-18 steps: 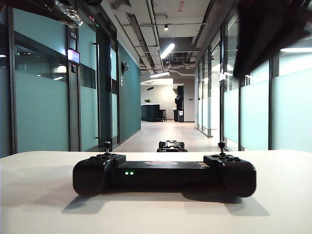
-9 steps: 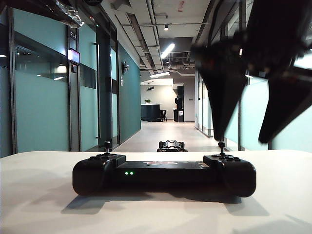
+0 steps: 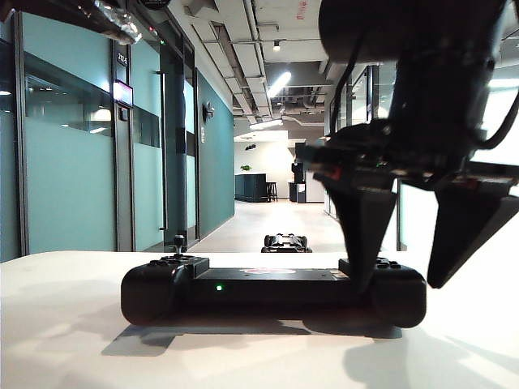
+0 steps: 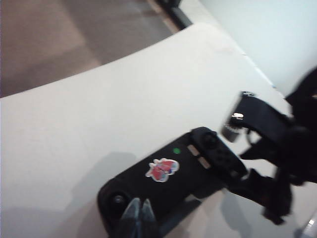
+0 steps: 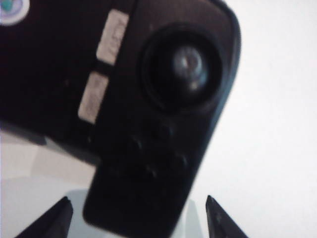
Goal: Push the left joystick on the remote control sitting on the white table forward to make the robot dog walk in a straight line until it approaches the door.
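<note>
Right gripper point(image 3: 404, 279) has come down over the last second, from the upper right of the frame to straddling the right end of the remote control point(image 3: 273, 288). Its fingers point(image 3: 363, 231) have gone from closed to spread wide; in the right wrist view both tips point(image 5: 58, 220) flank the controller's right grip with nothing pinched. The right thumbstick point(image 5: 187, 64) sits between and beyond them, untouched.

Left gripper point(image 4: 139, 215) hovers high up, clear of the remote control, fingers pressed together, empty. It sits well clear of the left joystick point(image 3: 179, 241), which stands upright at the controller's left end; it isn't touching.

Remote control hasn't shifted on the white table point(image 3: 65, 348), mid-table, long side across. One green light point(image 3: 218, 287) shows now, two before.

The robot dog point(image 3: 285, 242) is in the same spot on the corridor floor beyond the far table edge, well short of the far end. We can't pick out which door is meant.

Our read: right arm is setting up to brace the controller, so no forward push has started. The walk itself is all still to do.
</note>
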Available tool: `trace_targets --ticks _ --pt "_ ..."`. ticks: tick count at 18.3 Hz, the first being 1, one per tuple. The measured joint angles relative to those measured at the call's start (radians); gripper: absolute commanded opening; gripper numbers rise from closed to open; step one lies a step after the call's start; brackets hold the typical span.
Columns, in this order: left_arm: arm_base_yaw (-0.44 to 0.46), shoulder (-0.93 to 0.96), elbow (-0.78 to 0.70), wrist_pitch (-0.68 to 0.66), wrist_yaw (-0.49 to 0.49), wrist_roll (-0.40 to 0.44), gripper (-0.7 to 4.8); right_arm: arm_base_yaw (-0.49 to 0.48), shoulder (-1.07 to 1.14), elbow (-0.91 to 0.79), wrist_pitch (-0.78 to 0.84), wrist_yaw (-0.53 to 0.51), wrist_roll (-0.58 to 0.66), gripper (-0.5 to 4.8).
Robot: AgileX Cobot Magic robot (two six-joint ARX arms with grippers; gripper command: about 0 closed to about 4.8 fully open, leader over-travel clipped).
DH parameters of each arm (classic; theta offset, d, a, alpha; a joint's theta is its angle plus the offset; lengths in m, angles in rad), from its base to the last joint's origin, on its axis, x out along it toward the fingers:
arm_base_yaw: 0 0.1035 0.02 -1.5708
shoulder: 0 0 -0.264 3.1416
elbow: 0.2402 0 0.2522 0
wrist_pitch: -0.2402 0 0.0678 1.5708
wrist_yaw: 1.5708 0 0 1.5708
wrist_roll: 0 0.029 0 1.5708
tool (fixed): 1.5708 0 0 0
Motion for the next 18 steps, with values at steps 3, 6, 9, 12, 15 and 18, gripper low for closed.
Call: trace_targets --ticks 3,6,9,12,15,18 --pt "0.0 0.0 0.0 0.0 0.007 0.0 -0.05 0.0 0.027 0.0 0.043 0.0 0.0 3.69" --pt "0.0 0.0 0.0 0.0 0.008 0.0 -0.05 -0.001 0.085 0.0 0.054 0.0 0.0 3.69" --pt "0.0 0.0 0.0 0.0 0.022 0.0 -0.05 -0.001 0.099 0.0 0.069 0.0 0.0 3.69" --pt "0.0 0.0 0.0 0.0 0.026 0.0 -0.05 -0.005 0.099 0.0 0.099 -0.001 0.0 3.68" --pt "0.0 0.0 0.0 0.0 0.026 0.0 -0.05 -0.021 0.099 0.0 0.109 -0.003 0.0 3.55" --pt "0.0 0.0 0.0 -0.001 0.026 0.0 -0.05 -0.022 0.099 0.0 0.11 -0.005 0.0 2.82"
